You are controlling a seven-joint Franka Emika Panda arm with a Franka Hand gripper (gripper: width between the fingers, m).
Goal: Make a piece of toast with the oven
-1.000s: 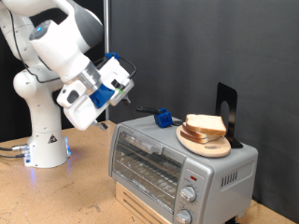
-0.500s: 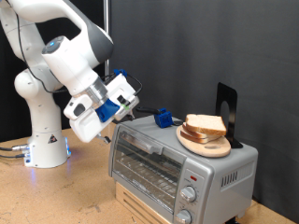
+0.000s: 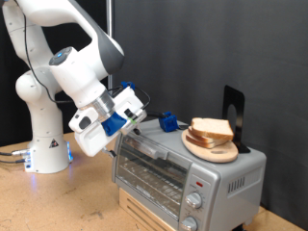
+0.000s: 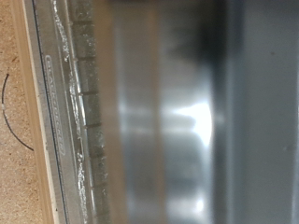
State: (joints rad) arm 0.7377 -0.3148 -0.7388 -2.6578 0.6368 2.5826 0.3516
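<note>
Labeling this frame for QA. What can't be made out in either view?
- Wrist view: close-up blur of the oven's metal and glass; no fingers visible.
- Bread slices on the wooden plate, exterior view: stacked, count unclear.
- Small blue object on the oven top: too small to identify.
- Oven's lower edge: cut off by the exterior view's bottom.

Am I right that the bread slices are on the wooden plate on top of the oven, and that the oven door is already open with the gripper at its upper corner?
Not quite: the oven door is closed, as the exterior view shows. The rest holds: the bread slices sit on the wooden plate on top of the oven, and the gripper is at its upper corner.
</note>
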